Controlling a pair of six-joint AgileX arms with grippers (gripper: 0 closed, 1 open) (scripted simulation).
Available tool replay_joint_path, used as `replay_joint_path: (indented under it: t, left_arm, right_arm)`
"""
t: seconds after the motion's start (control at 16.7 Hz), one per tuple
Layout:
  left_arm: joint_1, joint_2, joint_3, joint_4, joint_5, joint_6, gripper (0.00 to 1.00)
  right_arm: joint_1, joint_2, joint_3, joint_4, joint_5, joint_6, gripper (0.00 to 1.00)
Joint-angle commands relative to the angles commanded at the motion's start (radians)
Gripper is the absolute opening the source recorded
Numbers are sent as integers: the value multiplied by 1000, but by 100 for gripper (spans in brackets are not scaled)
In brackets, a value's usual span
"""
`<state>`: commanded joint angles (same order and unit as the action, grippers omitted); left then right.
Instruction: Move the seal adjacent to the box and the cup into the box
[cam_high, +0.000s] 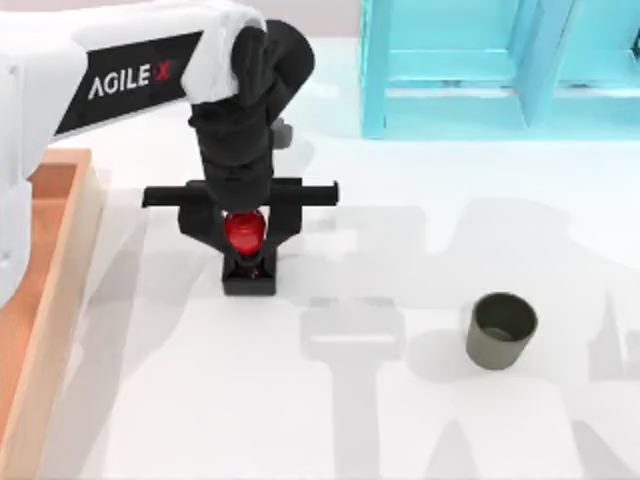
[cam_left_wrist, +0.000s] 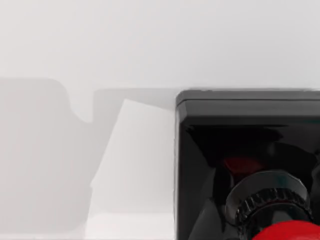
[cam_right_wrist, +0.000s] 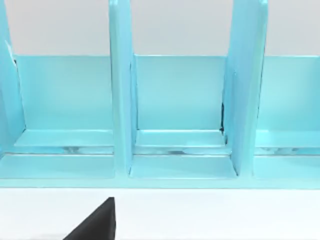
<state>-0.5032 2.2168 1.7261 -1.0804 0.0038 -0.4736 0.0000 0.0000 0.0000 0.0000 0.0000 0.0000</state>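
The seal (cam_high: 247, 250) has a shiny round red knob on a black square block. The left gripper (cam_high: 243, 228) sits right over it, its fingers clamped on the knob. White letters on the arm read AGILEX. The smooth grey cup (cam_high: 501, 329) stands well off to the gripper's right, and the wooden box (cam_high: 60, 260) is to its left.

top view: overhead, looking down at table (cam_high: 400, 420)
left wrist view: close on stamp (cam_left_wrist: 240, 160), shared with top view
right wrist view: level, near, facing blue shelf (cam_right_wrist: 175, 100), shared with top view
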Motion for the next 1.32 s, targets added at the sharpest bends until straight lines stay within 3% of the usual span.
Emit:
replay_joint_path:
  t: [0.24,0.72,1.08,1.32]
  left_arm:
    - [32,-28,17,-40,1,32,0]
    - [225,-190,103,-292,-1,223,0]
    - [214,-204,85,-282,-4,213,0]
    - [171,-355,-70,-244,-19,169,0]
  right_arm:
    - [0,0,0,0,0,0,100]
    - [0,0,0,0,0,0,100]
    - [0,0,0,0,0,0,100]
    - [0,0,0,0,0,0,100]
